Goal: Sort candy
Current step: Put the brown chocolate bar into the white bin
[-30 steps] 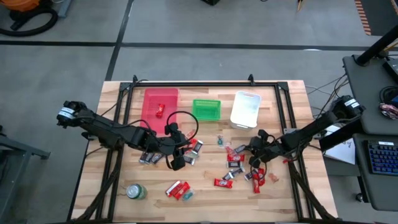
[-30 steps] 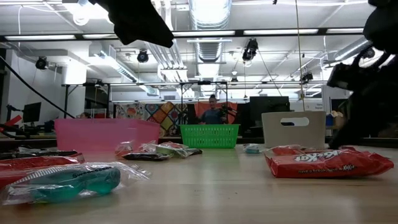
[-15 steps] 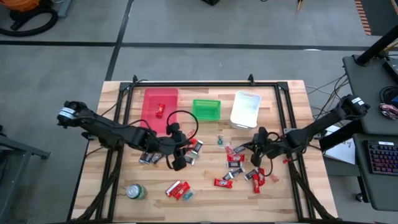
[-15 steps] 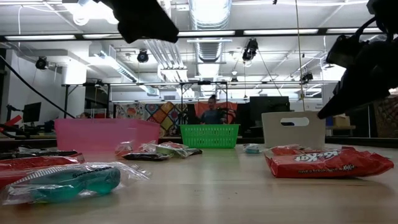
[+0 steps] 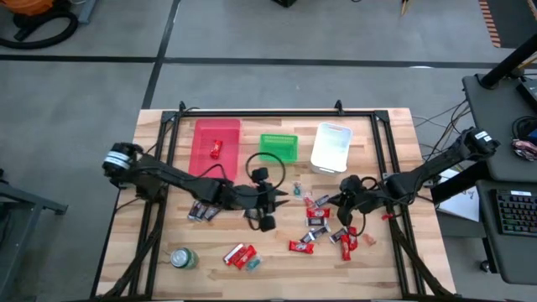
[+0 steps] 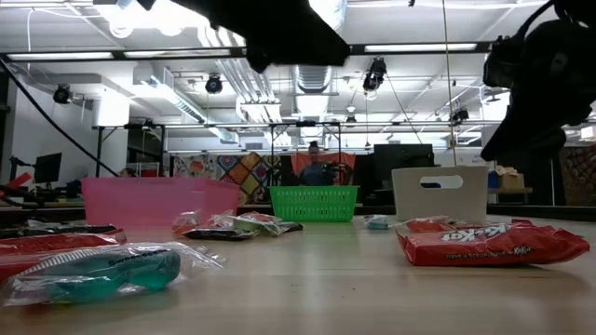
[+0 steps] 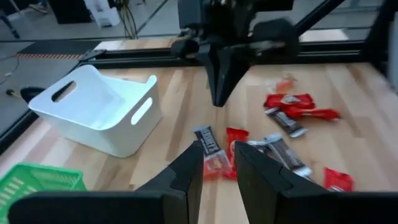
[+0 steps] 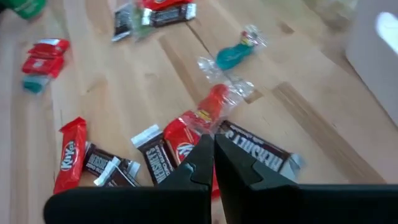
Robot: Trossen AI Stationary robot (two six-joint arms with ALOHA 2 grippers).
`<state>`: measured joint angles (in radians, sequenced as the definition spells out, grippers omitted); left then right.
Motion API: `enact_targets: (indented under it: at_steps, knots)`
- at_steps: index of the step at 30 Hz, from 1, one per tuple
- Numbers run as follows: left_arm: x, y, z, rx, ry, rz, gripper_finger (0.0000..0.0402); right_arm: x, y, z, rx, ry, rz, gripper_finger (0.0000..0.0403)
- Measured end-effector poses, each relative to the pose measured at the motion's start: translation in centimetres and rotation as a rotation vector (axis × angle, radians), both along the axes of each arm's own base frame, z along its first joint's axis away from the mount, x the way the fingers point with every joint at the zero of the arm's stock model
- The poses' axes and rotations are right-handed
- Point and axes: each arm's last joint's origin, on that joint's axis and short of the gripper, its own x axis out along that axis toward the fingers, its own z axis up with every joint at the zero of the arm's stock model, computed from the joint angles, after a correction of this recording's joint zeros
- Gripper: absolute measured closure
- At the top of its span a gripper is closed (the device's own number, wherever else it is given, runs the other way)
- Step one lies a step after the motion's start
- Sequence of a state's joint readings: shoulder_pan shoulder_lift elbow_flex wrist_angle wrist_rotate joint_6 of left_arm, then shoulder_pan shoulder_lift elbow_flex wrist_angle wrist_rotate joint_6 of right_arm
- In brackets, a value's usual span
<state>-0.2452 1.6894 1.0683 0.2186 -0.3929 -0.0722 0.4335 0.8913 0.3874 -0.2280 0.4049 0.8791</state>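
Candy in red and dark brown-and-silver wrappers lies flat on the wooden table: a cluster (image 5: 323, 225) right of centre, a few pieces (image 5: 201, 210) on the left, and some (image 5: 241, 255) near the front edge. A teal sweet (image 5: 296, 189) lies near the middle. My left gripper (image 5: 283, 195) hovers open at mid-table, and past its fingers (image 7: 217, 167) I see the red and brown pieces (image 7: 214, 152). My right gripper (image 5: 336, 200) hangs shut over the right cluster's far end, above a red sweet (image 8: 214, 102). It holds nothing, and its shut tips (image 7: 217, 99) point down.
Along the far edge stand a pink bin (image 5: 216, 127) with one red candy inside, a green basket (image 5: 278, 148) and a white bin (image 5: 331, 147). A round green can (image 5: 183, 257) lies near the front left. A black frame (image 5: 252, 113) borders the table.
My left gripper has travelled toward the table's right, from beside the left candy pieces to mid-table, closer to my right gripper. My right gripper has drawn up a little over its cluster. No candy has moved.
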Motion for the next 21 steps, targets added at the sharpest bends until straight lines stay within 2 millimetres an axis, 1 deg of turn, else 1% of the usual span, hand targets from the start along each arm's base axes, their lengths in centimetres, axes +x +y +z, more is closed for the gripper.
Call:
enact_targets:
  at_steps: [6,11,15,19,21]
  knots:
    - [4.3,0.4,-2.2,0.006,0.040,-0.049,0.0326,-0.4,-0.2,1.2,0.031,0.125,-0.093,0.0394]
    - [7.5,0.6,-4.3,0.053,0.072,-0.063,0.0326,-0.8,-0.2,1.3,0.063,0.184,-0.115,0.0394]
    - [9.5,1.1,-5.9,0.075,0.093,-0.054,0.0326,-0.8,-0.2,1.2,0.088,0.200,-0.103,0.0394]
    - [11.0,1.5,-7.7,0.069,0.118,-0.061,0.0327,-0.8,-0.2,1.2,0.090,0.202,-0.101,0.0394]
    - [11.7,1.5,-8.5,0.064,0.124,-0.070,0.0333,-0.8,-0.2,1.2,0.090,0.202,-0.101,0.0394]
